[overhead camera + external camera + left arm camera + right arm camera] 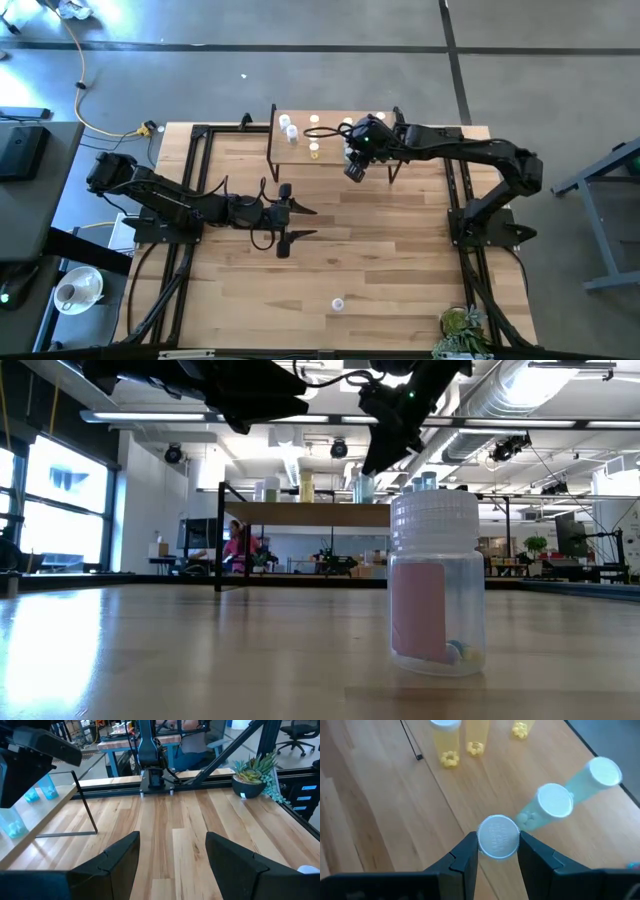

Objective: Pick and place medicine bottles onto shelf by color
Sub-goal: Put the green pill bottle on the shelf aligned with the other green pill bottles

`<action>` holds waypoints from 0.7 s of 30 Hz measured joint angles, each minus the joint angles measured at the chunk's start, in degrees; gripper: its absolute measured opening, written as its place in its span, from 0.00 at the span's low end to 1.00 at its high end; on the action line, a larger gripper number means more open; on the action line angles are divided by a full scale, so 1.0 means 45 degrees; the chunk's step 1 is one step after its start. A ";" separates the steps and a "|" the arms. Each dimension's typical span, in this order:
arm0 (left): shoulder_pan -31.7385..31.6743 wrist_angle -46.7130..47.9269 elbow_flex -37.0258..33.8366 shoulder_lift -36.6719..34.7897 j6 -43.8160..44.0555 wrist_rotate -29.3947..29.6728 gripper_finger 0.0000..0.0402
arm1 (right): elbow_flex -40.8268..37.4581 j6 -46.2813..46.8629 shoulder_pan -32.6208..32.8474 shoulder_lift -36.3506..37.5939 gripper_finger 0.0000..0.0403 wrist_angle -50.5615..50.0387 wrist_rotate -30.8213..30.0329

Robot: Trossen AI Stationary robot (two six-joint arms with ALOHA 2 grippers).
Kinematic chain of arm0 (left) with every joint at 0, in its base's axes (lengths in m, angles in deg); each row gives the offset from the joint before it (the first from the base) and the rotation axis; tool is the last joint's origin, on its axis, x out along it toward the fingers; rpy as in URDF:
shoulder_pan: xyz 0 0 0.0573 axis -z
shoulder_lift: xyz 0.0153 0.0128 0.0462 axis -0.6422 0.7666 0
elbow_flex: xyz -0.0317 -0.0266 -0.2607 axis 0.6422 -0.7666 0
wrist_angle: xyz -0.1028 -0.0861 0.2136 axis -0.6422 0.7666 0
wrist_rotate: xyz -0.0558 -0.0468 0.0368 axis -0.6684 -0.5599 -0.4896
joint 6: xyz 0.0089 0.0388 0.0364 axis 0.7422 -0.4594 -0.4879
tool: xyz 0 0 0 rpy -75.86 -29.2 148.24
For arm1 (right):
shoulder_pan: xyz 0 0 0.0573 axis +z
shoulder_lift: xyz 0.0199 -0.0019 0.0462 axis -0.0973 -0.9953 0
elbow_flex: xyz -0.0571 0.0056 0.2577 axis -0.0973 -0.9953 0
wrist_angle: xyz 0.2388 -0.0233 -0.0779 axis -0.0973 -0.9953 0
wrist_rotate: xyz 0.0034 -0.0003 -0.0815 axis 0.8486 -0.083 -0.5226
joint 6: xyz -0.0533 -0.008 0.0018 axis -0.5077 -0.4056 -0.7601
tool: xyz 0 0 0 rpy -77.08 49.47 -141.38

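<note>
Over the small wooden shelf [330,140] at the far edge of the table [400,260], the right gripper [499,851] hangs with its two dark fingers closed on the white cap of a medicine bottle [498,836], one finger on each side. Just beside that bottle, two pale blue bottles [555,802] with white caps stand on the shelf board. Farther along the board stand yellow bottles [446,740], little yellow pills showing at their bases. From above, several pale caps dot the shelf top.

Near the middle of the table, the left gripper [296,222] waits with its jaws spread apart and nothing between them. Its wrist camera looks across bare wood toward blue bottles [40,790] on the shelf and a potted plant [255,775] at the table's corner.

Well apart from the shelf, near the front edge, one pink bottle [437,582] stands upright and alone, a few small pills at its bottom.
</note>
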State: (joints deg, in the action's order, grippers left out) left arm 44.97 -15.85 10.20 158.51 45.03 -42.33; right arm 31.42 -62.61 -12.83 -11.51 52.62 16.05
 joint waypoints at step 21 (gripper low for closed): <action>-0.0001 0.0000 0.0000 0.0005 0.0000 0.0000 0.54 | 0.0000 -0.0525 0.0005 -0.0005 0.37 0.0273 -0.0249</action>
State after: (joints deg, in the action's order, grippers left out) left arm 44.97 -15.85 10.20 158.53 45.03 -42.33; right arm 31.42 -64.97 -12.81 -11.53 53.84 14.93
